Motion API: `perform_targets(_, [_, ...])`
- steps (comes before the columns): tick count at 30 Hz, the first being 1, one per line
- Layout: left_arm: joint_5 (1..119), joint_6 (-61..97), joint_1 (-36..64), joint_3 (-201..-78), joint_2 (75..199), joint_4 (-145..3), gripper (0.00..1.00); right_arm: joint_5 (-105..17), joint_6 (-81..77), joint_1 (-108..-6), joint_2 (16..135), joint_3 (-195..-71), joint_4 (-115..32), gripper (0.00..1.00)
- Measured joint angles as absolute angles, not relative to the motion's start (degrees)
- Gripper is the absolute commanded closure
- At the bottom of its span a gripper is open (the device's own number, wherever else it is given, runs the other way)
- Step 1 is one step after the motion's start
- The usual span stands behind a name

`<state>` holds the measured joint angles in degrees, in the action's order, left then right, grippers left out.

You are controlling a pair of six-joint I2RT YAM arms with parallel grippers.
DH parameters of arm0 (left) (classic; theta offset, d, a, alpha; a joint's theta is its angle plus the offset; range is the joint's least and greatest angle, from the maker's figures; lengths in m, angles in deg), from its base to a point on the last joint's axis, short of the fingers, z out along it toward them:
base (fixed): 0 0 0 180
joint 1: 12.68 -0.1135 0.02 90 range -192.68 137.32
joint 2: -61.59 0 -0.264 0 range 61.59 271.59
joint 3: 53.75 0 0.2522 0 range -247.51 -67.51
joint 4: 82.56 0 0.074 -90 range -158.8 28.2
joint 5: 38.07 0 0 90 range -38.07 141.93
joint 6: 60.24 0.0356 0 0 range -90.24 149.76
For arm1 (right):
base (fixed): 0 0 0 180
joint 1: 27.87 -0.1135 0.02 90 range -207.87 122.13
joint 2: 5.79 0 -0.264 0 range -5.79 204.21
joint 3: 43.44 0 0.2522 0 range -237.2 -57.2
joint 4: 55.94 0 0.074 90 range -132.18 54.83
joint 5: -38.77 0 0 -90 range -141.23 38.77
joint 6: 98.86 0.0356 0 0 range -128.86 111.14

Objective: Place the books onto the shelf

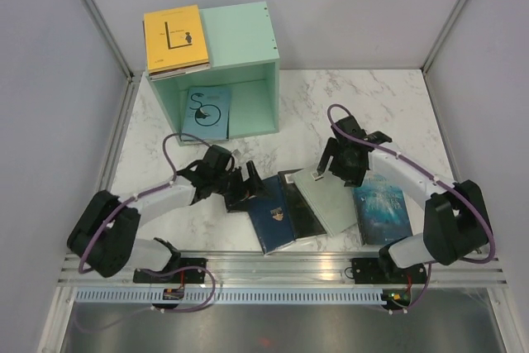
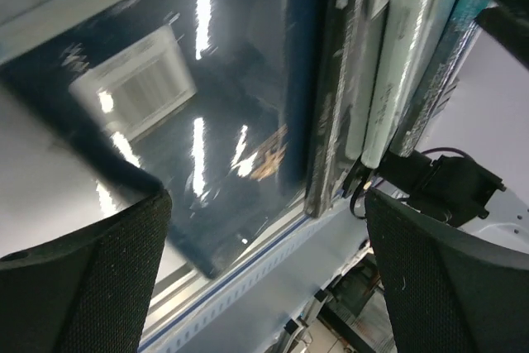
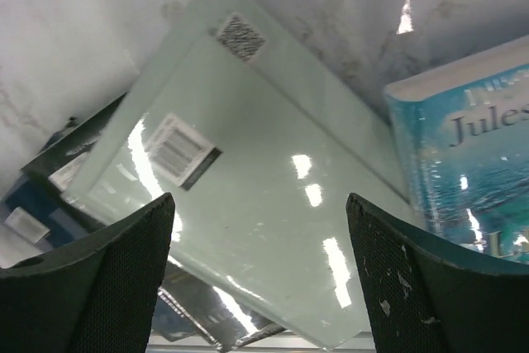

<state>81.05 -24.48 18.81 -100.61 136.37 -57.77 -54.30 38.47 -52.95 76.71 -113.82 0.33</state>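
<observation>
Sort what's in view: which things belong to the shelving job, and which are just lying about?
Job: shelf; yellow book on top; teal book inside; dark blue book; black book; pale green book; turquoise book.
Just there: marble table; aluminium rail; purple cables.

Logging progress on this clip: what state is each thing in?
Shelf: on table, front open.
Yellow book: atop shelf.
Teal-blue book: inside shelf.
Dark blue book: on table.
Black book: on table.
Pale mint book: on table.
Turquoise book: on table.
Left tool: open, empty.
Right tool: open, empty.
</observation>
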Motion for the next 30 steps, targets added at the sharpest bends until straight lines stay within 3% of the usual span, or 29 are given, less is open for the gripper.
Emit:
perform_targets(14, [77.0,-33.0,30.4,-116.5,159.8,-75.1,0.00,-50.0,31.0,-40.2,83.9,-111.2,-2.9,0.16])
perform_targets(19, [75.6,-35.9,32.9,-118.4,162.3,-76.7,0.07,-47.0,30.3,-39.1,83.9,-109.2,-6.6,0.18])
perform_targets(22, [74.0,-37.4,33.6,-118.1,162.5,-76.6,0.33,-45.2,30.3,-38.4,82.9,-106.6,-9.9,0.18])
perform_targets(23, [73.3,-38.0,33.6,-117.5,162.5,-76.7,0.48,-44.3,30.4,-38.2,82.6,-105.7,-11.4,0.18])
perform_targets(24, [72.5,-38.2,33.7,-116.9,162.4,-76.5,0.74,-43.5,30.6,-38.0,82.4,-104.8,-12.9,0.18])
perform_targets(26, [71.9,-39.9,33.6,-114.9,162.3,-77.9,0.89,-42.1,31.2,-37.7,82.0,-103.3,-15.7,0.18])
perform_targets(30, [72.2,-41.7,33.8,-114.0,160.5,-81.5,0.98,-40.1,32.1,-37.4,81.9,-101.7,-20.7,0.19])
